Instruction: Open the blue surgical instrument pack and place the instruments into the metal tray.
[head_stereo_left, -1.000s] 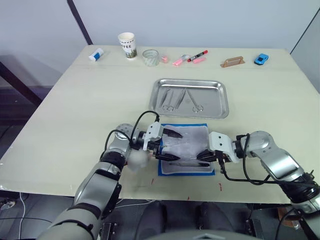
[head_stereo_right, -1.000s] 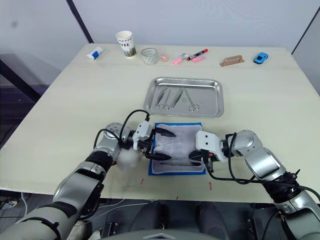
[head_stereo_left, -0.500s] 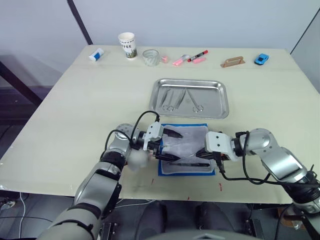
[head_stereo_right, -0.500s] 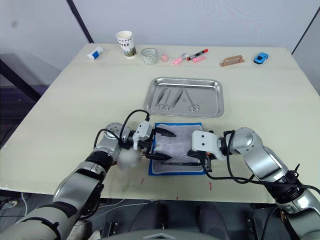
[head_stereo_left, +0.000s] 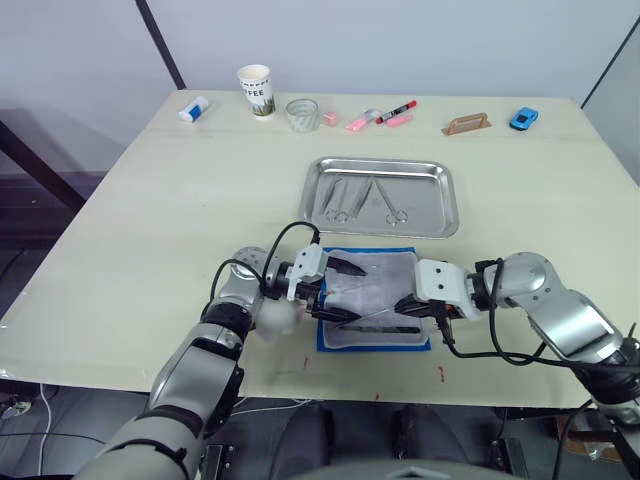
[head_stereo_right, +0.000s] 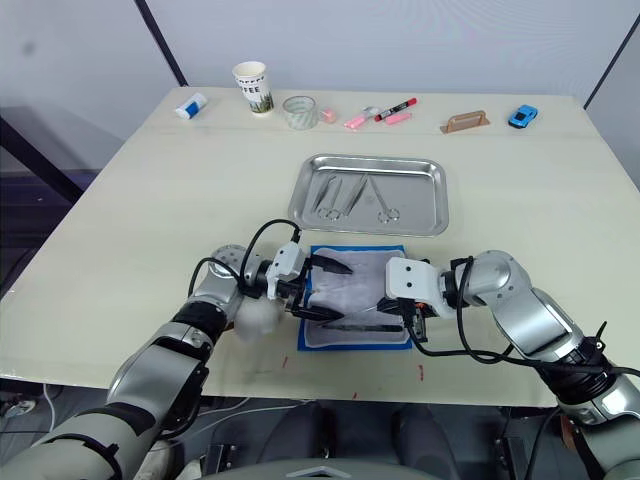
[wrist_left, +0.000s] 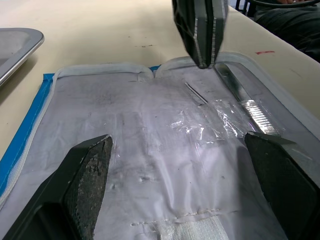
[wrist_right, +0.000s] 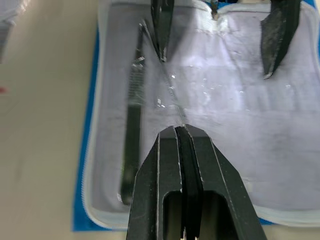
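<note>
Lying open on the worktop (head_stereo_left: 150, 200) near its front edge, the pack (head_stereo_left: 372, 297) shows its pale lining up, just in front of the tray (head_stereo_left: 381, 197). The left gripper (head_stereo_left: 336, 292) sits at the pack's left edge with its jaws spread wide, one finger over the lining and the other near the front border, holding nothing. The right gripper (wrist_right: 179, 131) hovers over the pack's right part with its jaws pressed together, holding nothing, near a thin needle-like instrument (wrist_right: 170, 89) that runs across the lining. A long flat instrument (wrist_right: 131, 120) lies beside it along the pack's front border. Several more instruments (head_stereo_left: 362, 199) lie inside the tray.
</note>
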